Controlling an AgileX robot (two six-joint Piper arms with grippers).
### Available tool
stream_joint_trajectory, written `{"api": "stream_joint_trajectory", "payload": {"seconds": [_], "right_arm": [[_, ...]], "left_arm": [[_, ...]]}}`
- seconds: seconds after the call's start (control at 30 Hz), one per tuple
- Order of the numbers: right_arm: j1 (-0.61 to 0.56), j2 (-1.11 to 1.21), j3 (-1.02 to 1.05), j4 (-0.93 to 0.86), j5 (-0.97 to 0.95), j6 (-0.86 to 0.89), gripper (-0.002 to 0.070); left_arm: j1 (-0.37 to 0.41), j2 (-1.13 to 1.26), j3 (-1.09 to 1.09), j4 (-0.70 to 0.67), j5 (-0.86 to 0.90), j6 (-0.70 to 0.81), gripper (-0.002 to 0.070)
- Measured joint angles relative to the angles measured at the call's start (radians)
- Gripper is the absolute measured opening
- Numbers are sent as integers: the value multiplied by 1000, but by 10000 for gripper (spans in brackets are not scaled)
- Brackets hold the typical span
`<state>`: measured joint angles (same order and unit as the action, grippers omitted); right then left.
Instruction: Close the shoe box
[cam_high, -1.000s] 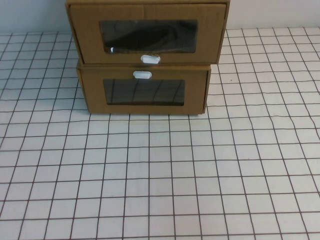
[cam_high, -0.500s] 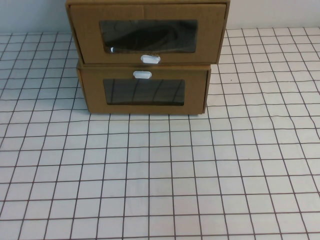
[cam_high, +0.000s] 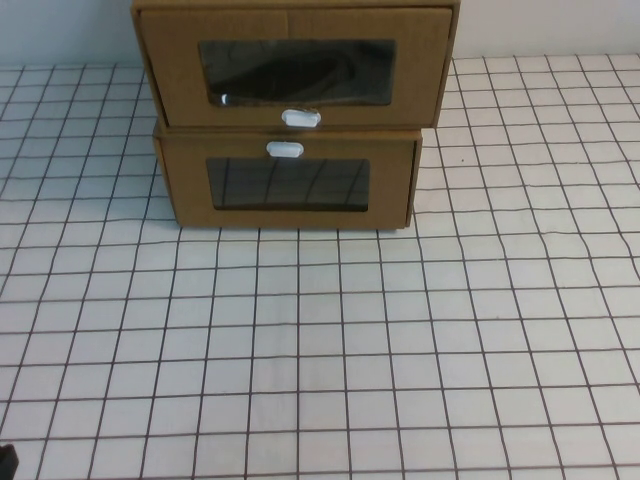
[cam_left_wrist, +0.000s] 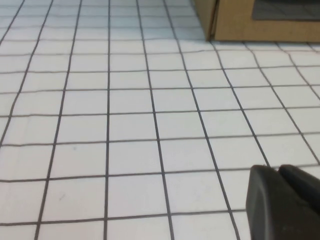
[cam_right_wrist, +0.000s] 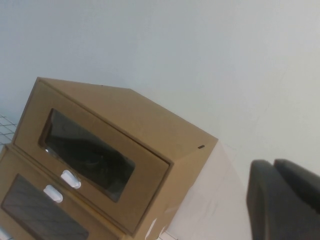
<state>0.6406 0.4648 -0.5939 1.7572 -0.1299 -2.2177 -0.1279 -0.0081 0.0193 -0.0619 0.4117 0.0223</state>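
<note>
high view, shoe box (cam_high: 296, 66): brown cardboard, the upper of two stacked boxes at the far middle of the bench (cam_high: 320, 340); its drawer front sits flush within the outer sleeve, so the drawer looks pushed fully in.
high view, window (cam_high: 296, 72): clear rectangle in that front, something dark behind it.
high view, pull tab (cam_high: 300, 118): small and white, just below the window.
high view, lower box (cam_high: 288, 182): similar cardboard box under the shoe box, resting on the bench, its white tab above its own window.
high view, bench: white with a dark grid of lines.
high view, left hand (cam_high: 6, 459): only a dark sliver at the near left corner, well apart from the boxes; how far open it is, cannot tell.
left wrist view, left hand (cam_left_wrist: 285, 202): a dark fingertip above the gridded bench, holding nothing that shows; its opening cannot be told.
left wrist view, lower box (cam_left_wrist: 260, 20): one cardboard corner resting on the bench, well apart from the hand.
right wrist view, shoe box (cam_right_wrist: 115, 145): on top of the lower box, tab beneath its dark window, pale wall (cam_right_wrist: 200, 60) behind.
right wrist view, right hand (cam_right_wrist: 285, 200): dark finger parts off to one side of the box, clear of it, gripping nothing seen; opening cannot be told.
</note>
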Motion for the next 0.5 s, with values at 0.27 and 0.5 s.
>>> {"api": "stream_joint_trajectory", "payload": {"seconds": [0.27,0.5], "right_arm": [[0,0,0,0,5,0,-13],[0,0,0,0,5,0,-14]], "left_arm": [[0,-2,5,41,-8,-54,-2],[0,-2,5,45,-8,-58,-2]]}}
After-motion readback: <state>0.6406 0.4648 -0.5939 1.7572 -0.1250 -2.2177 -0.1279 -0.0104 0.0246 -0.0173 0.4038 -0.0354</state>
